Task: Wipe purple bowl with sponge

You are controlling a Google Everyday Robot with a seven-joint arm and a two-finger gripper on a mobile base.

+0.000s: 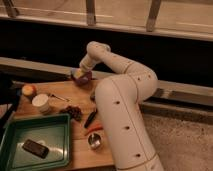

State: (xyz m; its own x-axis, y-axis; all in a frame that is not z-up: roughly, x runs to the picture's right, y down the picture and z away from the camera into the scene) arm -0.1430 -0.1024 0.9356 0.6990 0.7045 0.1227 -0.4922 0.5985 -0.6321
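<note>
Gripper (80, 70) sits down at the purple bowl (86, 78), far edge of the wooden table (59, 108), arm reaching over from the right; can't tell whether the claw is open or closed, wrist blocks it.

Sponge (77, 74): pale yellow bit showing right at the gripper tip, in or on the bowl's near-left side; can't tell if it's gripped or just lying there.

Handling, est. only: sponge prob. soft and light, squashes under load, so you take it across the middle and press gently; bowl looks small, shallow, rigid, likely light enough to skate on the wood if you push sideways; keep force downward, short circular strokes inside the rim.

Edges: bowl is close to the table's back edge w/ a dark ledge behind; a shove away from you could tip it off; wipe toward the table centre instead.

Room: open wood in front of the bowl; orange ball (29, 90) and white cup (41, 103) well apart to the left; dark red cluster (75, 112) and dark utensil (90, 118) nearer you; green tray (14, 134) and metal cup (94, 141) at the near end, out of the way; the arm's own elbow crowds the right side.
</note>
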